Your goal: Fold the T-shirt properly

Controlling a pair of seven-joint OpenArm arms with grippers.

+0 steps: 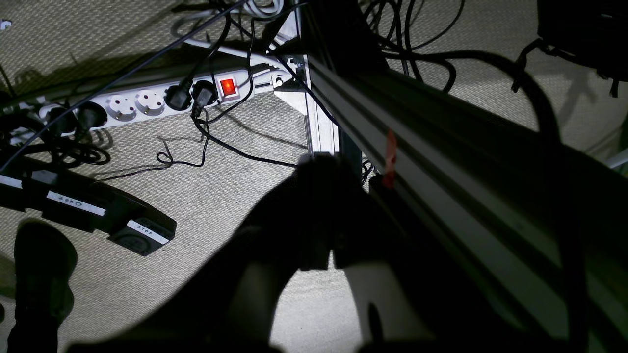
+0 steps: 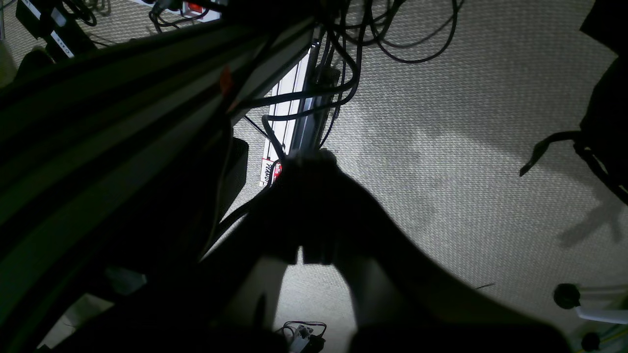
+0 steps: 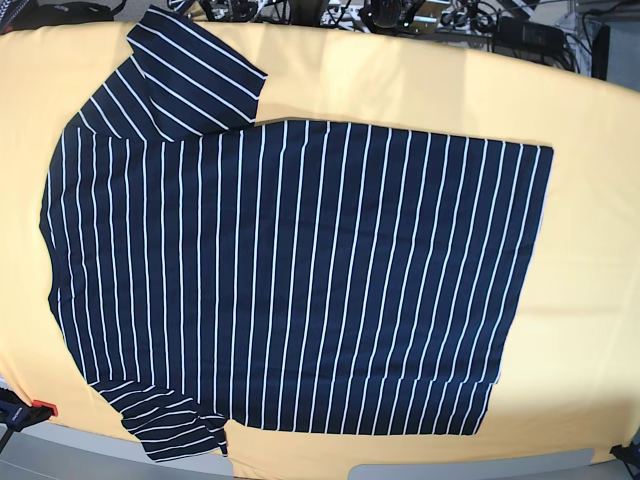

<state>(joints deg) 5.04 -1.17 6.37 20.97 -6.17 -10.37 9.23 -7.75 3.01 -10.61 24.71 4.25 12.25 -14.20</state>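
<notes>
The T-shirt (image 3: 290, 280) lies spread flat on the yellow-orange cloth (image 3: 590, 260) that covers the table, its thin white stripes running from the far edge toward the near edge in the base view. The neck end points to the left edge of the cloth and the hem to the right, stopping well short of the right edge. One short sleeve (image 3: 180, 75) reaches up into the far left corner of the cloth, and the other sleeve (image 3: 175, 425) sits at the near left, close to the near edge. The body lies mostly smooth, with a fold line along its near side (the neck tag cannot be made out from here).

Neither arm is over the table in the base view. The left wrist view looks down at a woven carpet floor (image 1: 221, 196), where a white power strip (image 1: 147, 100) with a lit red switch lies among black cables (image 1: 216, 142) beside an aluminium frame rail (image 1: 441, 162). The left gripper (image 1: 333, 220) shows as a dark silhouette with its fingers pressed together and nothing between them. The right wrist view shows the same carpet and frame from the other side, and the right gripper (image 2: 306, 215) is likewise dark, fully closed and holding nothing
</notes>
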